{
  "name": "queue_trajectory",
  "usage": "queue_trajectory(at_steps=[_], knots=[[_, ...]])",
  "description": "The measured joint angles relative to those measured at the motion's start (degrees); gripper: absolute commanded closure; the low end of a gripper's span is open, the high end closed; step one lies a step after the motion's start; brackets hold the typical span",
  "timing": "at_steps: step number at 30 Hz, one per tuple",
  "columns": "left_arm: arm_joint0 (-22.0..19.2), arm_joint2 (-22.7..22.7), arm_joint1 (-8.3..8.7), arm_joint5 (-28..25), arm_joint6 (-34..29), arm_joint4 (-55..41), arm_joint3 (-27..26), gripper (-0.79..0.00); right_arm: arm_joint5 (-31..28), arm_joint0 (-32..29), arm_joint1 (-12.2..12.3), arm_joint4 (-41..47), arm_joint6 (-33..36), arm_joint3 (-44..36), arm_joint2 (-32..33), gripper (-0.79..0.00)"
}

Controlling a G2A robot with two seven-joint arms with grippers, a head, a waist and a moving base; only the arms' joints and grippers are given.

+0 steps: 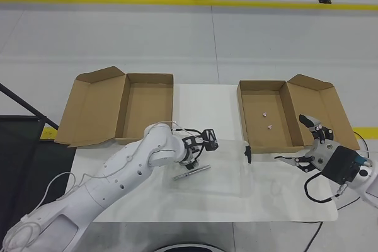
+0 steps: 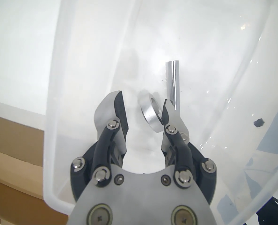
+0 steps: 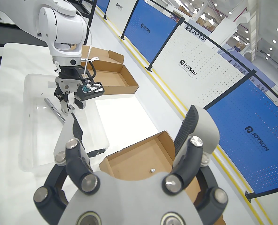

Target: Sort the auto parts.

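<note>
The right gripper (image 3: 134, 127) is seen with its jaws spread wide. At about eleven o'clock from it, the left gripper (image 3: 71, 105) is lowered into a clear tray (image 3: 28, 122), with a metal ring (image 3: 64, 110) at its fingertips and a metal rod (image 3: 54, 109) just beside. A small bolt (image 3: 152, 170) is seen in the near cardboard box (image 3: 129, 162), at one o'clock.

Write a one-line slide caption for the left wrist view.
Open left hand straddling a metal ring in a clear tub, a steel rod beside it.
</note>
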Motion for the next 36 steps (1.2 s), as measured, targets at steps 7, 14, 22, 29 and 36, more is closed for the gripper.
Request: queue_trajectory(at_steps=[7, 14, 22, 29, 36], knots=[[-0.1, 0.0, -0.20, -0.4, -0.1, -0.4, 0.6, -0.148, 0.0, 0.0, 0.0, 0.0, 0.0, 0.0, 0.0, -0.785], [0.0, -1.0, -0.06, -0.6, -0.5, -0.7, -0.5, 0.000, 0.0, 0.0, 0.0, 0.0, 0.0, 0.0, 0.0, -0.785], [2.9, -8.4, 2.06, -1.5, 2.2, -4.0, -6.6, 0.000, 0.0, 0.0, 0.0, 0.0, 0.0, 0.0, 0.0, -0.785], [12.5, -23.7, 6.07, -3.6, 7.6, -7.7, -16.1, 0.000, 0.0, 0.0, 0.0, 0.0, 0.0, 0.0, 0.0, -0.785], [19.6, -32.9, 7.75, -5.2, 12.9, -10.5, -20.8, 0.000, 0.0, 0.0, 0.0, 0.0, 0.0, 0.0, 0.0, -0.785]])
